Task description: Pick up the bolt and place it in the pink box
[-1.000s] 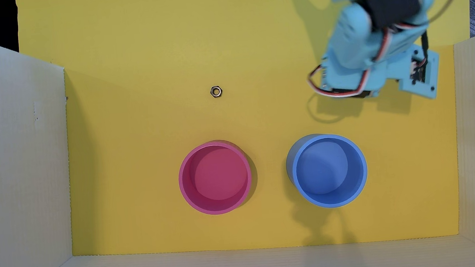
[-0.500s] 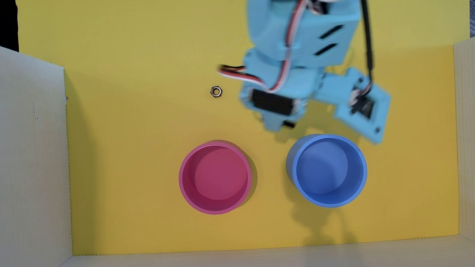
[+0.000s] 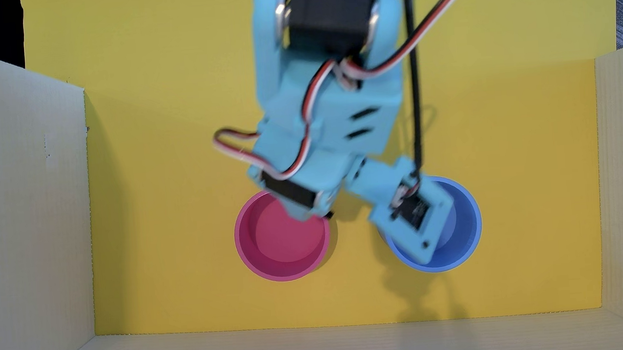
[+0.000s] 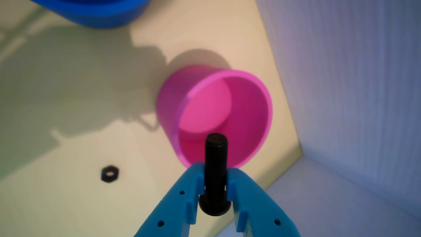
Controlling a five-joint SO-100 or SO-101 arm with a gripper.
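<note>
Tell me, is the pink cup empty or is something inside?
Empty. In the wrist view the pink cup shows only its bare floor, and the bolt is pinched in the claw, not dropped yet.

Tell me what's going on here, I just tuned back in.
The light blue two-finger gripper is shut on a small black threaded metal bolt, holding it by the shaft near the round pink plastic cup, which looks empty. A small dark hex nut lies loose on the yellow floor, and the round blue plastic cup sits beside the pink one.

In the wrist view, the nut (image 4: 110, 173) lies left of the pink box (image 4: 215, 115), seemingly well apart.
</note>
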